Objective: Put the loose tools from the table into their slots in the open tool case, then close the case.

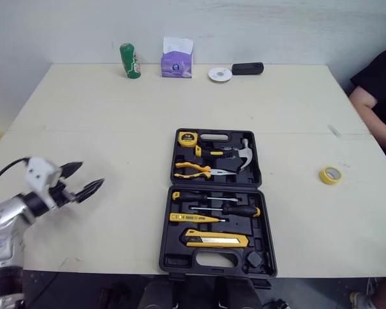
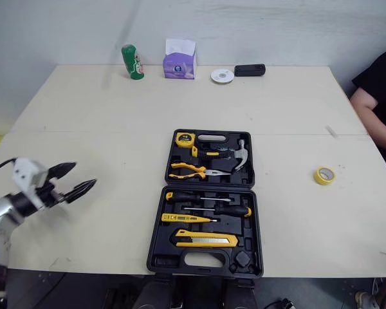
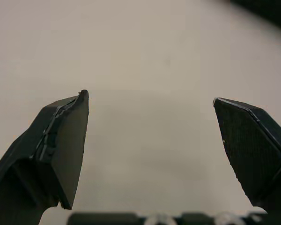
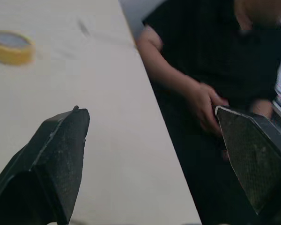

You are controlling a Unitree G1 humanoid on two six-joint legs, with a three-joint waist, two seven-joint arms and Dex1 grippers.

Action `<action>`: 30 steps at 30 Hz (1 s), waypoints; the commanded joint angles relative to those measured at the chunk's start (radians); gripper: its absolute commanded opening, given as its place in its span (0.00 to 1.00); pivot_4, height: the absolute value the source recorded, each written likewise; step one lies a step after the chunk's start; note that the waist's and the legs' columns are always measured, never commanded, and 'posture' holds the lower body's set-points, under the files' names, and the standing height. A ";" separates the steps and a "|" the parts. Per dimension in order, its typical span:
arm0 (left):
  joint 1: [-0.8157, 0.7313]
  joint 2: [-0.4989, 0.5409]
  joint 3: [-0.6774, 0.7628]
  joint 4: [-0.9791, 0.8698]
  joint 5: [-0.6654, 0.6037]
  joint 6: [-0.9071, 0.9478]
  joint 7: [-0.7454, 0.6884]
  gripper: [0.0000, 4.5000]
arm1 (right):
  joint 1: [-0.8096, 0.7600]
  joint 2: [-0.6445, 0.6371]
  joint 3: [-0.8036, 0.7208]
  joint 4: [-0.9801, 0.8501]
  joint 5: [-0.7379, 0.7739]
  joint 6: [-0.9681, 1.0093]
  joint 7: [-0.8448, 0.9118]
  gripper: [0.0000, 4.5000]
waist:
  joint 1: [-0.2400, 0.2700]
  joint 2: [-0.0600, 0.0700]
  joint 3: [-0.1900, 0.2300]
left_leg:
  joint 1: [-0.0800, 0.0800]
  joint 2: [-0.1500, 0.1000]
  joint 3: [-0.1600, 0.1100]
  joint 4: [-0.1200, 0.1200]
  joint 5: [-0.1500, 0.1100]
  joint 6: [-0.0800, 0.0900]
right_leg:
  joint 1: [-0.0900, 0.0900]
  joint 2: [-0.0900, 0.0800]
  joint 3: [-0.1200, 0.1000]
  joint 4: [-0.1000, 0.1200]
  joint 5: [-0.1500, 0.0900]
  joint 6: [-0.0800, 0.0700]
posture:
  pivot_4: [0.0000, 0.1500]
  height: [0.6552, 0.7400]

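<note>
The black tool case (image 1: pixel 217 203) lies open near the table's front edge. Its far half holds a tape measure (image 1: pixel 188 138), a hammer (image 1: pixel 245 155) and yellow-handled pliers (image 1: pixel 194 170). Its near half holds screwdrivers (image 1: pixel 219 209) and a yellow utility knife (image 1: pixel 215 240). A yellow tape roll (image 1: pixel 330 175) lies loose on the table to the right of the case, also seen in the right wrist view as the tape roll (image 4: pixel 10 46). My left gripper (image 1: pixel 82 179) hovers open over bare table left of the case. My right gripper (image 4: pixel 152 140) is open with nothing between its fingers, near the table's right edge.
Along the far edge stand a green can (image 1: pixel 130 61), a purple tissue box (image 1: pixel 177 58), a white disc (image 1: pixel 220 74) and a black case (image 1: pixel 247 68). A person in a black shirt (image 1: pixel 379 84) sits at the right side; the person's hand (image 4: pixel 203 105) rests by the table edge.
</note>
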 commanded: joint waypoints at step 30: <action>-0.299 -0.038 -0.336 -0.460 -0.130 0.228 -0.063 0.99 | -0.333 -0.548 0.373 -0.602 0.141 0.958 0.027 1.00 | -0.017 0.000 0.001 | -0.001 -0.002 0.008 -0.010 0.015 -0.001 | -0.009 0.001 0.005 0.005 0.001 0.001 | 1.00 1.00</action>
